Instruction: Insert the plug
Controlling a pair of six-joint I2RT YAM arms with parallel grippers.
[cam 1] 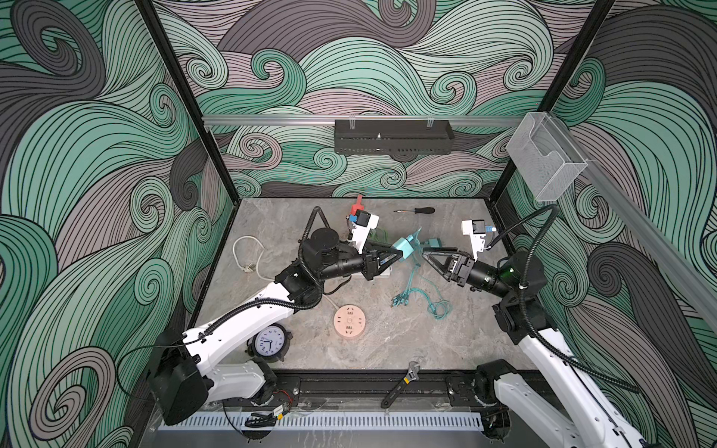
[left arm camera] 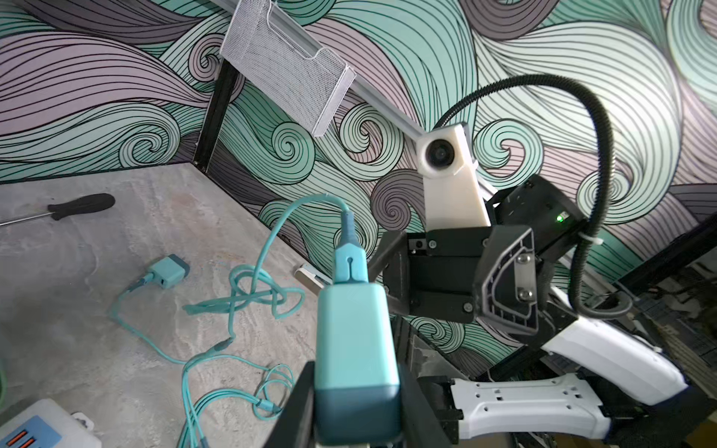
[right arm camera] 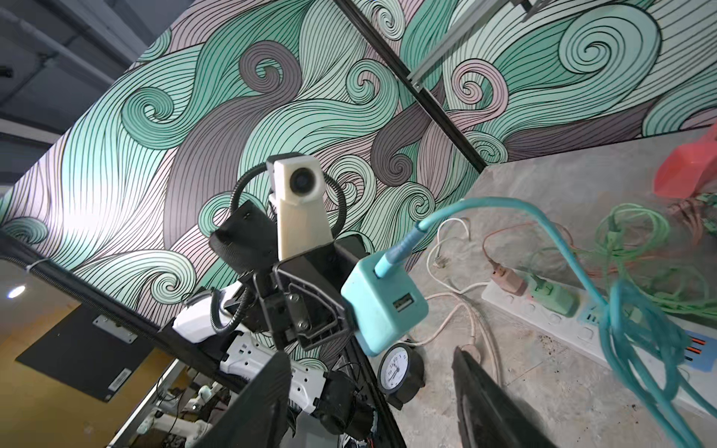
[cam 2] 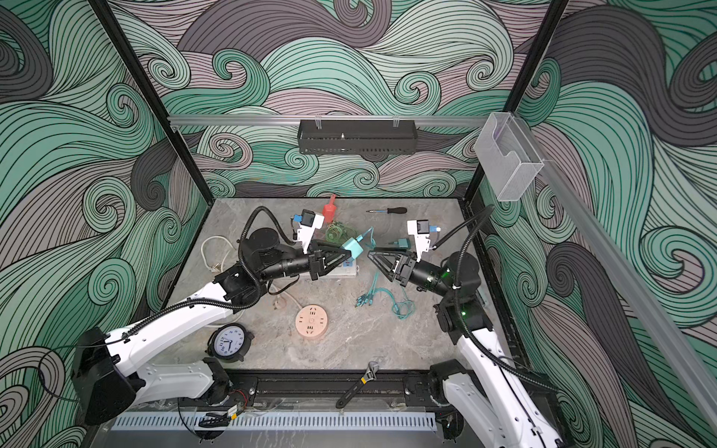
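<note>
The plug is a teal block charger raised above the table's middle. My left gripper is shut on it, its black fingers pressed against both sides of the plug. A teal cable runs from the plug's end down to the table. My right gripper faces the plug from close by, open and holding nothing. A white power strip lies below the left gripper, with two plugs in it.
A second teal adapter and tangled teal cables lie under the right gripper. A round pink socket, clock and wrench sit nearer the front. A screwdriver is at the back, right of the middle; a red scoop and white cord are further back and left.
</note>
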